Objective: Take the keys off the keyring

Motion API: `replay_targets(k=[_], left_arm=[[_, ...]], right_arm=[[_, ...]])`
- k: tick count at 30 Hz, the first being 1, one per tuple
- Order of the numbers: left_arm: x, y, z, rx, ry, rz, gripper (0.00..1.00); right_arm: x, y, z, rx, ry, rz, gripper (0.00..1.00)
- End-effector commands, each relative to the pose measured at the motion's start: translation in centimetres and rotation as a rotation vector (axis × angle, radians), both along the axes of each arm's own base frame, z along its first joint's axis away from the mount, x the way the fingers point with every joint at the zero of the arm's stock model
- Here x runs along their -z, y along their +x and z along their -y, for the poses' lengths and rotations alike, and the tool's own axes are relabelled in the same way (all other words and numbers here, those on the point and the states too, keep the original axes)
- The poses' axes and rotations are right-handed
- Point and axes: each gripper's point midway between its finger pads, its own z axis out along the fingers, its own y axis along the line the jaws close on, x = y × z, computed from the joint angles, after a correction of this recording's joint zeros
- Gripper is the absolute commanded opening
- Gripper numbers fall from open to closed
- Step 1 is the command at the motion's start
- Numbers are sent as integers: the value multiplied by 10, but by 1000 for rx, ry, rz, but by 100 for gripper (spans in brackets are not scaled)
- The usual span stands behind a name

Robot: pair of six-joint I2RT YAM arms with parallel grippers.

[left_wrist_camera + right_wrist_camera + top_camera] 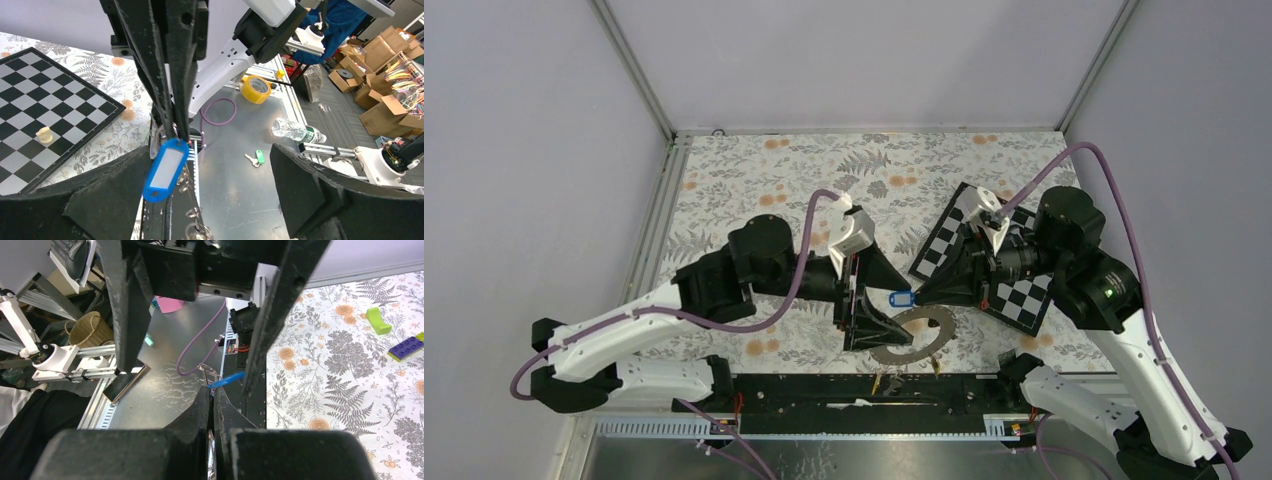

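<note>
While the fingers of the right gripper are pressed shut, apparently on the top of the blue tag, the fingers of the left gripper are spread wide and nothing is held. The tag is seen hanging lengthwise between them, close against one. The keyring hangs in the air just beneath, well above the table.

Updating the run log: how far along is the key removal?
Done: nothing clearly; whether any key is off the keyring cannot be told. In hand: the right gripper is shut on the blue-tagged key; the left gripper stands open around it. Left: other keys seem to hang below the tag.
</note>
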Motion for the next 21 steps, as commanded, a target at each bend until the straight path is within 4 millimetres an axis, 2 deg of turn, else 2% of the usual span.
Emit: replay_targets(k=[1, 6, 11, 17, 21], left_arm=[[-43, -1, -18, -133, -105, 47, 99], [-31, -6, -19, -203, -42, 42, 99], [-33, -11, -26, -239, -38, 50, 99], [-34, 2, -51, -331, -19, 61, 99], [-31, 14, -78, -415, 2, 66, 99]], right_arm=[[-14, -16, 10, 15, 28, 4, 0], [-8, -12, 16, 103, -12, 0, 0], [-10, -4, 18, 168, -9, 10, 0], [-13, 23, 13, 285, 4, 14, 0], [-9, 38, 4, 315, 4, -16, 0]])
